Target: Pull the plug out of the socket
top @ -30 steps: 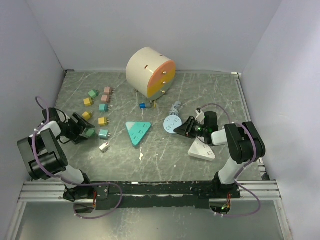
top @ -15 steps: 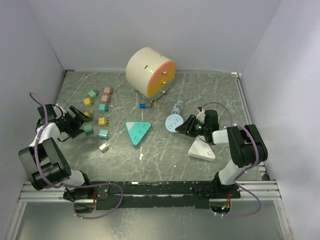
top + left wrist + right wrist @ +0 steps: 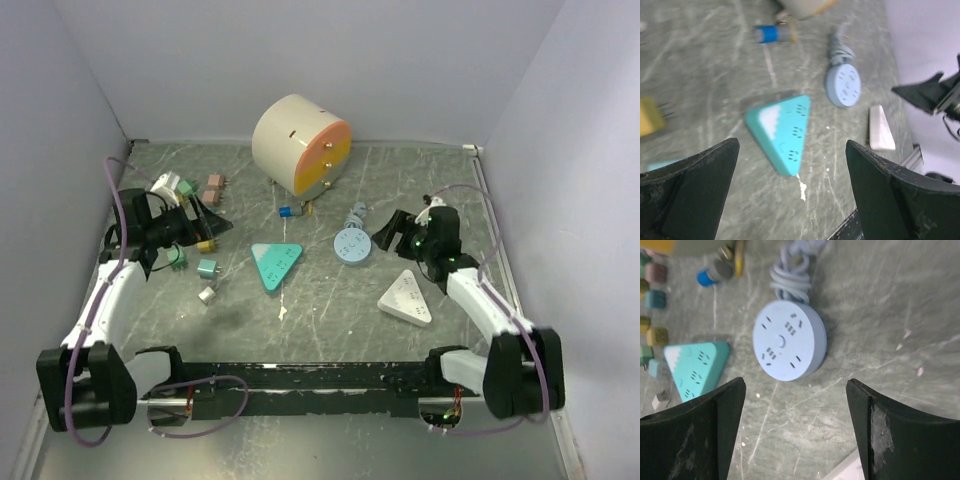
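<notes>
1. Nearest to me, toward the near right corner of the bench (image 3: 330, 330), lies the white triangular socket (image 3: 405, 297). I see no plug in its face.
2. Left of the middle, a small white plug (image 3: 207, 294) lies loose on the bench, not in any socket.
3. In the middle of the bench is the teal triangular socket (image 3: 785, 132), and all its holes are free. My left claw (image 3: 791, 143) is raised over the left part of the bench, fingers wide apart, nothing between them.
4. Right of the middle is the round blue socket (image 3: 789, 340), with its cord (image 3: 790, 272) coiled at the far side. Its holes are empty too. My right claw (image 3: 795, 381) hangs just to the right of it, also spread and holding nothing.
5. Farther back a blue plug (image 3: 285, 211) lies alone, and other coloured plugs (image 3: 213, 183) are grouped toward the left edge.
6. At the far edge stands the drum (image 3: 300, 145) (I cannot tell what the small studs on its orange face are).
7. My judgement: such a plug is light, hard and smooth, held only by the friction of its pins. The socket is light too and would lift with it. So one claw should press the socket body down, and the other should pinch the plug's flat sides and pull straight along the pins.
</notes>
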`<state>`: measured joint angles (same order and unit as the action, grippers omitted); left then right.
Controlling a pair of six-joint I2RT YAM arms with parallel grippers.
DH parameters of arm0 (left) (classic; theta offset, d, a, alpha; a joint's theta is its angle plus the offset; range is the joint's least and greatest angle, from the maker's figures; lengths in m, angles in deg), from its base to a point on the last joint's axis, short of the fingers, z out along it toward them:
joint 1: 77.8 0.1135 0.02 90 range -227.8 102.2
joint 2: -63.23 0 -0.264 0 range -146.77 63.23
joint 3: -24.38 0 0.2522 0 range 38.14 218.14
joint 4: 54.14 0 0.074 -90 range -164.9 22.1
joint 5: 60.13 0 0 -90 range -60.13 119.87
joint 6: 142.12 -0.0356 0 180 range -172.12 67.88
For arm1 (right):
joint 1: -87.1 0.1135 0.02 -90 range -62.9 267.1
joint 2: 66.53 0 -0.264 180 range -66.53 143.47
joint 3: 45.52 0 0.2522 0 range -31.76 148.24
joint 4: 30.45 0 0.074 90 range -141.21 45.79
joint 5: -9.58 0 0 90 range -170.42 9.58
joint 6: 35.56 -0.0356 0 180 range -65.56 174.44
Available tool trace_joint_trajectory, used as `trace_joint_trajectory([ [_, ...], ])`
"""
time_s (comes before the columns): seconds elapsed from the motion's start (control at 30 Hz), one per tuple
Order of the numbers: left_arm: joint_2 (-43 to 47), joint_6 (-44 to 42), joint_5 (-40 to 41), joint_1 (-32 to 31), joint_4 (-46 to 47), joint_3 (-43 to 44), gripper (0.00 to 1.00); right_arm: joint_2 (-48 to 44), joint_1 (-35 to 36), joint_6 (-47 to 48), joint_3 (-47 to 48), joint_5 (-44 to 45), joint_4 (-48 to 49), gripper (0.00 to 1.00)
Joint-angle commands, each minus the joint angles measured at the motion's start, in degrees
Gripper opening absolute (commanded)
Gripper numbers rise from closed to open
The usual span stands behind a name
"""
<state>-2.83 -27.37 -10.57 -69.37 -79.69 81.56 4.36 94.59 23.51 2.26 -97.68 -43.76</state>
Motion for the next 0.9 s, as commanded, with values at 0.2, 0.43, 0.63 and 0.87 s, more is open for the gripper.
trace_joint_trajectory([
  [0.2, 9.57, -12.24, 3.05, -14.35, -2.38, 12.78, 0.98, -26.98, 0.75, 10.92, 14.76, 14.69, -19.97, 0.89],
  [0.43, 15.81, -14.47, 8.15, -16.51, -2.98, 19.64, 0.97, -32.67, 2.2, 12.98, 23.72, 16.18, -28.42, 0.98],
  [0.63, 15.73, -14.14, 9.07, -16.58, -3.29, 20.59, 0.98, -34.4, 2.21, 16.7, 31.07, 19.64, -33.73, 1.0],
  [0.87, 15.93, -13.41, 9.79, -16.53, -2.36, 19.78, 0.99, -33.4, 2.22, 16.73, 30.73, 21.0, -33.83, 1.0],
])
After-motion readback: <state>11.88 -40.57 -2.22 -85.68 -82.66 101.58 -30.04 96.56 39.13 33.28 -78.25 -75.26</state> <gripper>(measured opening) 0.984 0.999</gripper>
